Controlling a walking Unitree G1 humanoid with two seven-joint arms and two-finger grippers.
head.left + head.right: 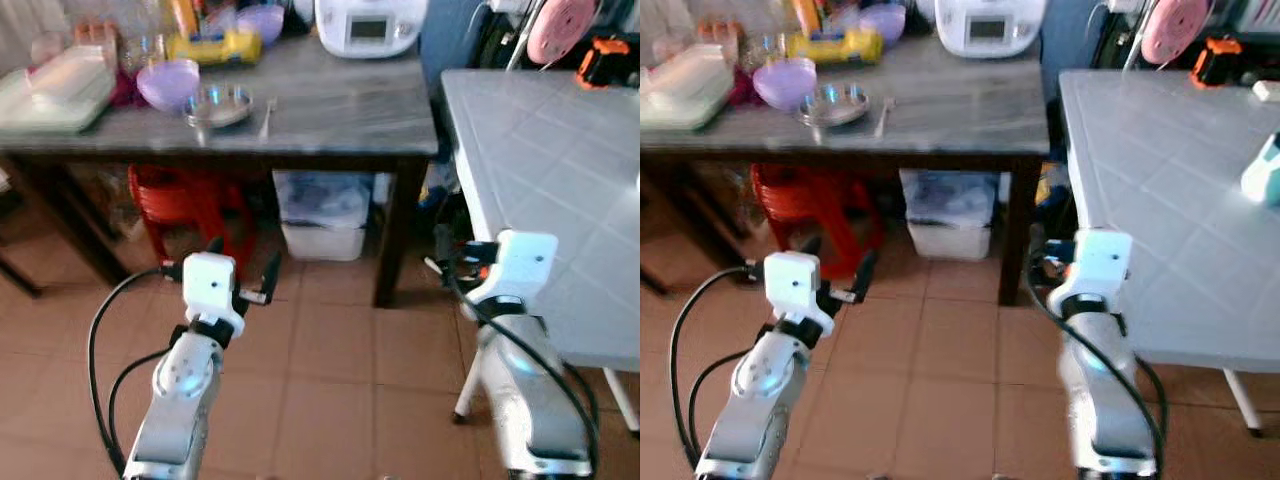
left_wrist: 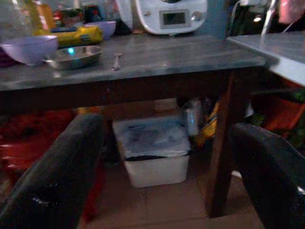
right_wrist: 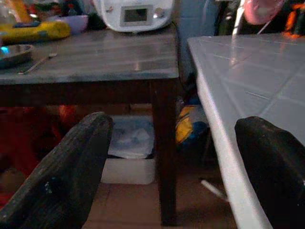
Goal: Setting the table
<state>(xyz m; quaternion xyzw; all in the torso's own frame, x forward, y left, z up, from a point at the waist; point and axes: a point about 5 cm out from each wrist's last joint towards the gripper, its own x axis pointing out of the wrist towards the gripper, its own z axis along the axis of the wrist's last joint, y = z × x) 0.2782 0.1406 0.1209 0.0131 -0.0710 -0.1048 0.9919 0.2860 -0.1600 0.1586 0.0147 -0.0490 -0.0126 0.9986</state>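
Left claw (image 1: pixel 243 275) held low over the tiled floor (image 1: pixel 330 370), in front of the dark tabletop (image 1: pixel 330 110), fingers spread apart, empty. Right claw (image 3: pixel 176 157) also low, at the near corner of the white tiled tabletop (image 1: pixel 540 170), fingers (image 3: pixel 71 171) wide apart, nothing between them. Both well short of the dishes.

On the dark tabletop, toward its left: steel plate (image 1: pixel 218 105) with a spoon (image 1: pixel 267 117) just beside it on the right. Purple bowl (image 1: pixel 168 83) touching or nearly touching the plate on its far left side. Second purple bowl (image 1: pixel 262 20) farther back, yellow packet (image 1: pixel 213 46) between the two bowls. Pale green tray (image 1: pixel 55 90) at the left end, a white lid or container on it, unclear which. White kitchen appliance with a small display (image 1: pixel 368 25) at the back right.

Under the dark tabletop: red plastic stool (image 1: pixel 185 205) on the left, white lidded bin (image 1: pixel 322 215) beside it near the right leg.

White tabletop on the right: pink disc (image 1: pixel 560 28) and an orange-black tool (image 1: pixel 605 60) at the far end, a pale blue-white item (image 1: pixel 1265 170) at the right edge, too cropped to name.
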